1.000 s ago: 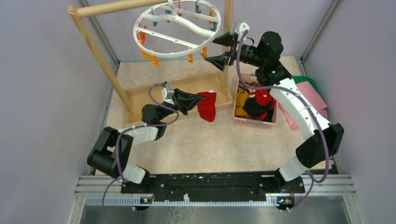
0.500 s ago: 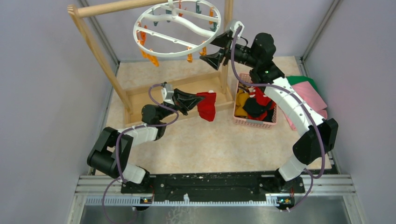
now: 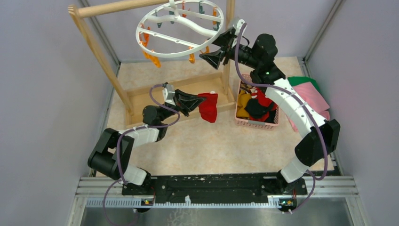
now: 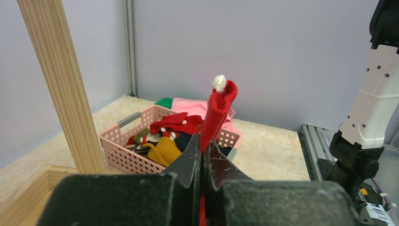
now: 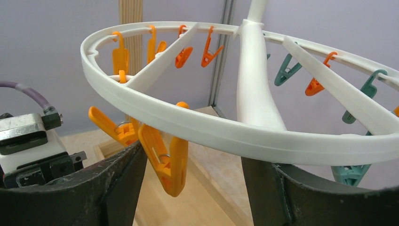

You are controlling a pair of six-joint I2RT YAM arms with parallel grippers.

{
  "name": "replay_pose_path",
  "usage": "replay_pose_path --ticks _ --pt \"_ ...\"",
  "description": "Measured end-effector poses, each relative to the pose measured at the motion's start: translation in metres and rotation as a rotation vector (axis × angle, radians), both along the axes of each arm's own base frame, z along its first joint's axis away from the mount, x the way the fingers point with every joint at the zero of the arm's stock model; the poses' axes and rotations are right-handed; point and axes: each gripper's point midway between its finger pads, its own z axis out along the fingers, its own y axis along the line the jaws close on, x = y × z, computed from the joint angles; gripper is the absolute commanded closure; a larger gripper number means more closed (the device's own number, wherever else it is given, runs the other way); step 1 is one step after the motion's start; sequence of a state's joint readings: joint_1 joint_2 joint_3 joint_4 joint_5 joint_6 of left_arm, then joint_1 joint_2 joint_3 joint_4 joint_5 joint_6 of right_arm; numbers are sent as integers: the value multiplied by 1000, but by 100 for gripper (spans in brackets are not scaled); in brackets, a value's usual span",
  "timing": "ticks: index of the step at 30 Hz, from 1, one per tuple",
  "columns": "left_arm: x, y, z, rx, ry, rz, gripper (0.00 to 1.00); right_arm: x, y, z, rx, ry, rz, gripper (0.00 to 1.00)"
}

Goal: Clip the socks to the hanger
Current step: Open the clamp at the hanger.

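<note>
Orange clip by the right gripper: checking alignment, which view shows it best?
Right wrist: the orange clip hangs large and close inside the open right gripper. Top external shows it tiny; left wrist misses it.

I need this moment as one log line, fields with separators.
left claw: shut on red sock | right claw: open around orange clip, under hanger rim | basket: socks inside

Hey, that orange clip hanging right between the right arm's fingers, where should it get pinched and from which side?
Probably pinch the orange clip on its splayed upper ends just under the hanger rim, coming from below, outside the ring. It hangs tilted, closed end down, between the fingers of the open right gripper.
</note>
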State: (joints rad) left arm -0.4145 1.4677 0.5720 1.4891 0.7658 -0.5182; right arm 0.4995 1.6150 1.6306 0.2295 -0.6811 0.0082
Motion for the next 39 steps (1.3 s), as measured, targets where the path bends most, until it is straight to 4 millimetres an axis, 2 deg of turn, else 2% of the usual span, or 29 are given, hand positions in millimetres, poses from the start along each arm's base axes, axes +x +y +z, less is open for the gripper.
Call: replay_pose_path --ticks 8,15,21,25,30,39 --pt "0 0 0 -2 7 -3 100 0 1 2 12 -16 -4 28" --pt "0 0 0 -2 7 -3 100 5 3 -10 -3 -47 -20 28" --pt "0 0 0 -2 7 -3 100 8 1 -50 -54 -34 -36 27" --pt "0 0 0 -2 7 -3 100 10 -6 -76 -84 -13 -80 27" --pt "-1 0 0 -3 5 -2 100 12 -14 -72 -72 -43 -114 25" --pt "-5 3 6 -11 -8 2 100 2 -24 -63 -15 -253 -171 27"
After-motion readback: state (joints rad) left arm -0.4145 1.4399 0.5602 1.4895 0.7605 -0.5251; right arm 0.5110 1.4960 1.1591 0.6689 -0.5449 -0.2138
